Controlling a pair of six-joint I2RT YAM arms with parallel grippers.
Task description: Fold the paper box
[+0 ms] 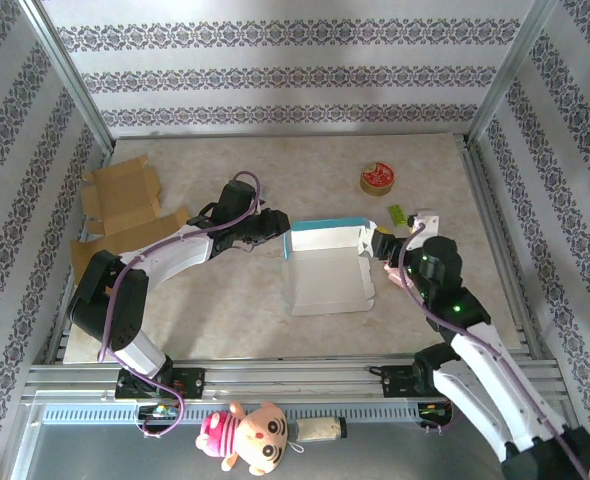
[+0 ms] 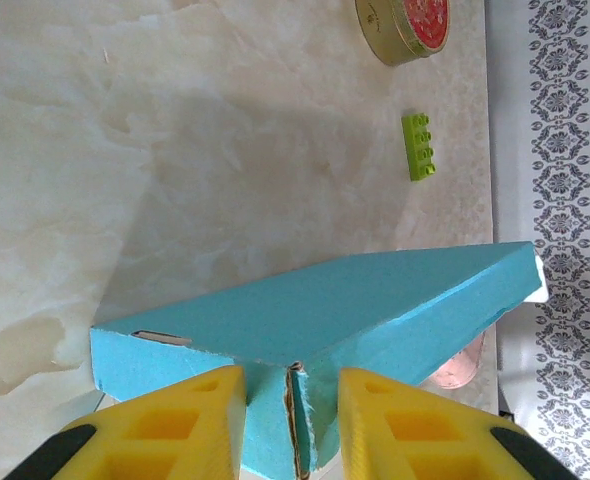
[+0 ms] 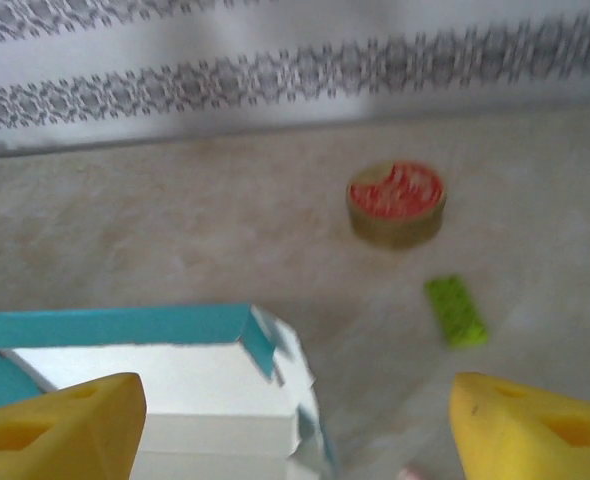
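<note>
The paper box (image 1: 325,268) is lying open in the middle of the surface (image 1: 225,320), its teal far wall standing up. The left hand (image 2: 292,390) is clamping, it seems, that wall's corner at the box's ten o'clock. The right hand (image 3: 295,395) is hovering at its two o'clock, spread wide and gripping nothing.

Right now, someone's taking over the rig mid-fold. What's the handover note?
Left gripper: jaws shut on the far-left corner of the teal-and-white paper box.
Right gripper: jaws open, holding nothing, at the box's far-right corner.
Box: mid-table, between the arms.
Done: the far wall stands up.
To do: the far-right corner flap looks untucked. I can't tell how the near walls stand, so check them and finish the fold.
</note>
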